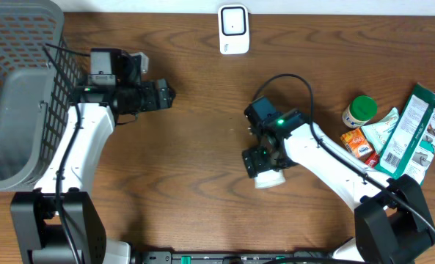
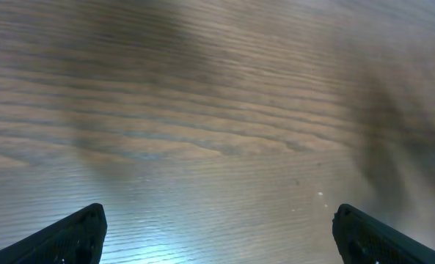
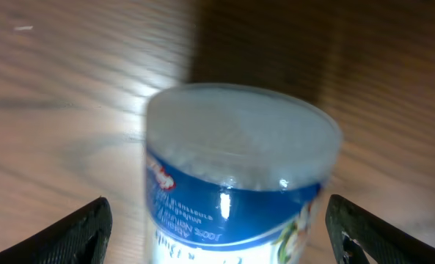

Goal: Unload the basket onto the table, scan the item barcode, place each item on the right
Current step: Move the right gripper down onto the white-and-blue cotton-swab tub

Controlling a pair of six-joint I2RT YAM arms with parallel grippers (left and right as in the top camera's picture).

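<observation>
The item, a white tub with a blue label and a frosted lid (image 3: 239, 169), lies on the wooden table; in the overhead view only its white end (image 1: 270, 180) shows under the arm. My right gripper (image 3: 218, 227) (image 1: 263, 163) straddles it, open, with a gap between each finger and the tub. A white scanner-like device (image 1: 233, 29) sits at the table's far edge. My left gripper (image 2: 218, 227) (image 1: 163, 94) hangs open over bare wood at the left, with nothing between its fingers (image 2: 78, 235).
A grey wire basket (image 1: 19, 110) fills the left edge. At the right lie a green-lidded jar (image 1: 360, 110), an orange box (image 1: 359, 143) and green-and-white packets (image 1: 415, 132).
</observation>
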